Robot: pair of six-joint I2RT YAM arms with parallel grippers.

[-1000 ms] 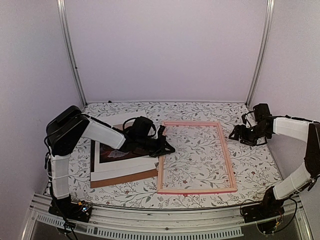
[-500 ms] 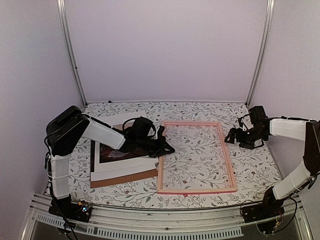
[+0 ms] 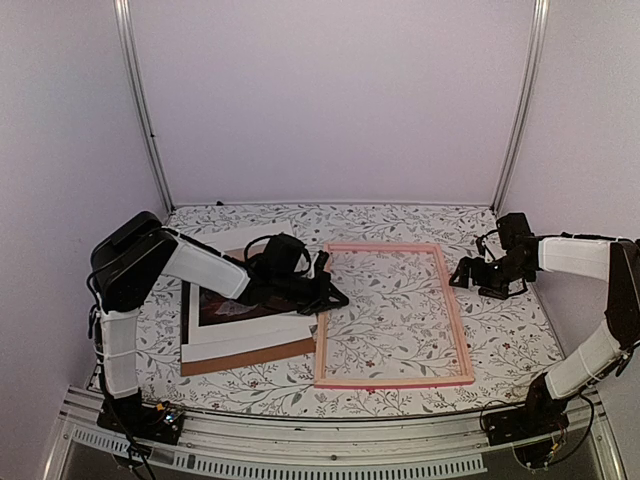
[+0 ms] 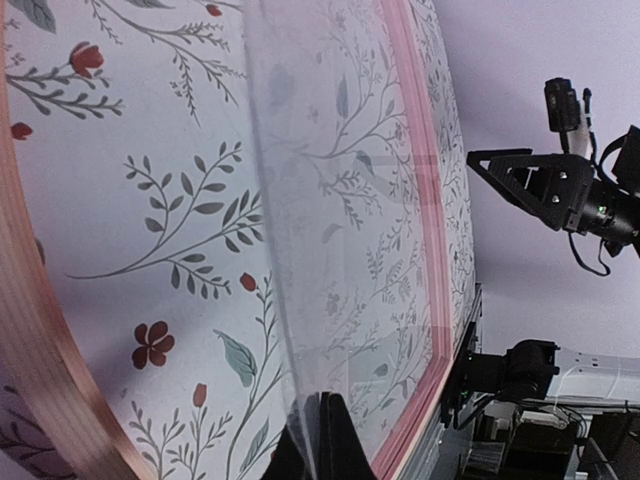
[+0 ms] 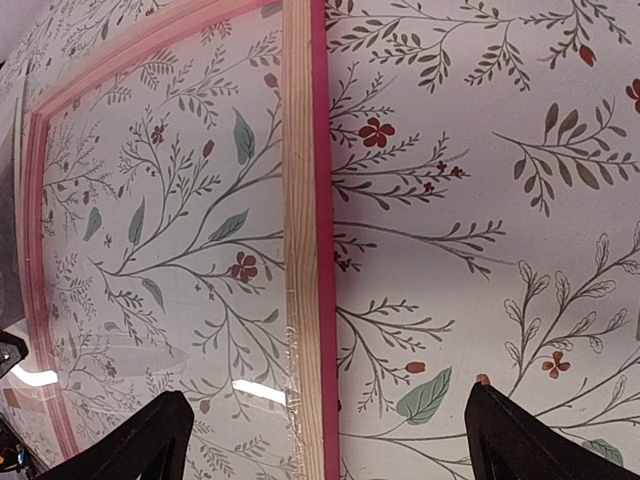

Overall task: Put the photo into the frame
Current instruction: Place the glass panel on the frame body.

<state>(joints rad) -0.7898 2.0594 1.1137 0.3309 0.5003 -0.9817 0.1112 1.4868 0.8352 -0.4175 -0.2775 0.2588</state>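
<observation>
At table's left, the photo lies in its stack, outside the frame — not yet loaded. Left gripper pinches a clear sheet at the frame's left rail; right gripper gapes wide over the right rail.

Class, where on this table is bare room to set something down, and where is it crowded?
Free: far strip between frame and back wall; near-right corner beside frame. Crowded: left, photo stack under left arm.

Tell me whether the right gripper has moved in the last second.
Yes. In the top view the right gripper has shifted left, closer to the right rail of the frame, which has stayed put.
</observation>
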